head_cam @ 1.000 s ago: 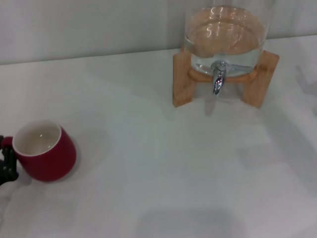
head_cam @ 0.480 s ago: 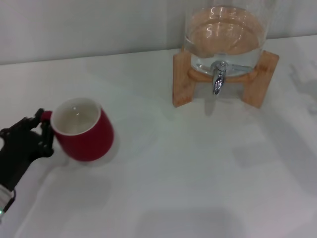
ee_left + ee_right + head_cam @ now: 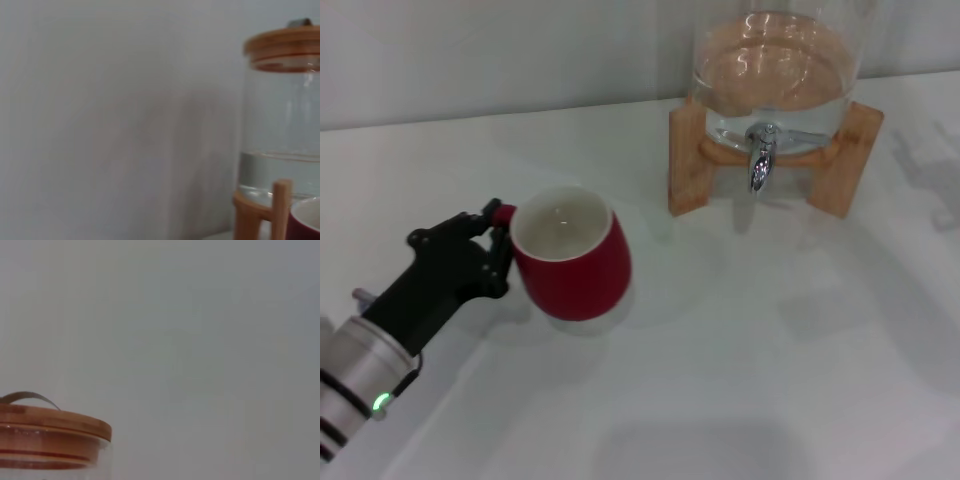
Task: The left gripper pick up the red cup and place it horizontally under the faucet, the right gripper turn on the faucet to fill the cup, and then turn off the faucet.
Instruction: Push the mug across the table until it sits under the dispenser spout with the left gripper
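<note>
— Where is the small rounded dark-red ceramic cup with the white inside?

— Left of the white surface's middle, upright with its mouth up. Its base is clear of the surface. The cup shows no liquid inside from the head view.

— And what holds it?

— The left hand — black fingers on a thick white arm with black bands and a green light — reaches in from the near left corner. Its fingers are pinched on the cup's red loop handle, on the side of the cup facing the left edge.

— Where does the small shiny chrome faucet stand?

— Toward the far edge, right of centre. It points down from the front of a clear glass dispenser partly filled with water, which sits on a light wooden stand. The cup is well apart from it, nearer and to the left, so nothing is under the spout.

— Does the left wrist view add anything?

— It shows the dispenser's glass wall with its water line, a round wooden lid, a wooden post of the stand, and a sliver of the cup's red rim at the picture's corner — against a plain pale wall.

— And the right hand?

— It appears in no picture. Its wrist view shows only the wooden lid with a thin metal handle before the same pale wall.
</note>
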Tool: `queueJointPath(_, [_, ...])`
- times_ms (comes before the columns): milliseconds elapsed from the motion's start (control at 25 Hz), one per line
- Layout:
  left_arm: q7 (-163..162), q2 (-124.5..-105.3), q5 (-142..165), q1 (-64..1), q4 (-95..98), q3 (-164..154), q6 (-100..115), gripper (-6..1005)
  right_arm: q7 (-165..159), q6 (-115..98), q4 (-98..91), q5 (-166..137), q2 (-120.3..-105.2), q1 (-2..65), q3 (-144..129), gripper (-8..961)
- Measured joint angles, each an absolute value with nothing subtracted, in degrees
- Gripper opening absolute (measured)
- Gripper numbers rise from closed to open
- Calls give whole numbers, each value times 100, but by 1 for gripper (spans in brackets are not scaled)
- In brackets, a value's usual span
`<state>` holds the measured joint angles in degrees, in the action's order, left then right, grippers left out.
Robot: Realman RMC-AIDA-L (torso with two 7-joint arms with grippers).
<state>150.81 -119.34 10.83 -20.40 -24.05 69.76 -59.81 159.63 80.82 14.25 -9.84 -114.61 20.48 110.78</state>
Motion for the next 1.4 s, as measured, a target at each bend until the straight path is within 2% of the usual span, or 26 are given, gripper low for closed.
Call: queueJointPath(1400, [14572, -11948, 1437, -2424, -5392, 5481, -1292, 144, 15943, 8728, 1477, -984, -11478, 2031, 10104, 604])
